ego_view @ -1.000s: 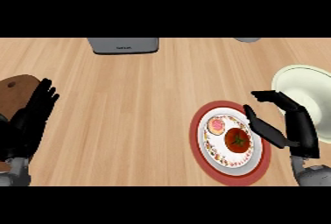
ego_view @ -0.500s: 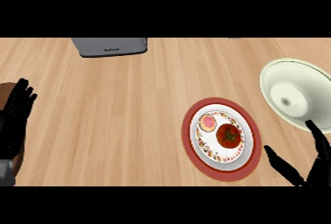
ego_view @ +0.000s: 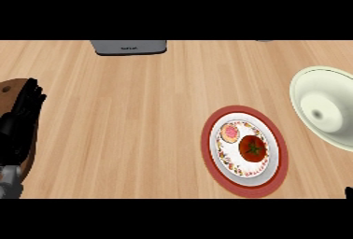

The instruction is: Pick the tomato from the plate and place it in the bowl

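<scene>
Left hand (ego_view: 19,122) rests open, well apart from tomato (ego_view: 253,148) on plate (ego_view: 243,175).

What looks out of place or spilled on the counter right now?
Nothing stands out. The tomato sits whole on the plate, beside a small round pink item. The bowl stands apart at the right edge, nothing in it. The left hand rests open at the left edge, over a brown board.
</scene>
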Available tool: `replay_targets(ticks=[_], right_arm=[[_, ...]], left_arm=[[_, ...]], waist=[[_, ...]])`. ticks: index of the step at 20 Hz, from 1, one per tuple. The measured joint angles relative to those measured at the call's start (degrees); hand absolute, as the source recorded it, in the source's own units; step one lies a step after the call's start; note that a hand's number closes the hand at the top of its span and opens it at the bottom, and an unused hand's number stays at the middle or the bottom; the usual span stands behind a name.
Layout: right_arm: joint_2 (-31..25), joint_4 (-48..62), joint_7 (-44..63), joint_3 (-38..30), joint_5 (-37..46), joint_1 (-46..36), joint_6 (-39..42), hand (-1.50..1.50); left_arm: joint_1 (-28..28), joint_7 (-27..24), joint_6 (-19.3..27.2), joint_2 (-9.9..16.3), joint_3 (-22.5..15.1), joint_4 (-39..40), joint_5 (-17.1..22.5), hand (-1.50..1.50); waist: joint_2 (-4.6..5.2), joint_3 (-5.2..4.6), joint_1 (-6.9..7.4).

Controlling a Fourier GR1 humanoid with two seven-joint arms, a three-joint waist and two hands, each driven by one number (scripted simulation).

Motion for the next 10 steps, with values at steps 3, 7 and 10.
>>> replay_targets(ticks=[3,7,10], right_arm=[[3.56,-8.25,4.96,-0.46,8.41,3.4,6.29,-1.5],[7.02,-17.88,12.18,0.47,17.07,5.26,19.34,-1.5],[7.89,-21.3,17.67,1.3,21.19,4.8,30.47,-1.5]], left_arm=[[-0.78,-0.74,-0.17,-1.06,-0.78,0.69,-0.6,0.0],[-2.31,-0.35,-0.57,-1.39,-1.09,1.31,-0.98,0.0],[-3.03,-0.31,-0.79,-1.68,-1.51,1.41,-1.39,0.0]], waist=[[0.3,0.01,1.0],[0.62,0.02,2.21],[0.82,0.06,3.18]])
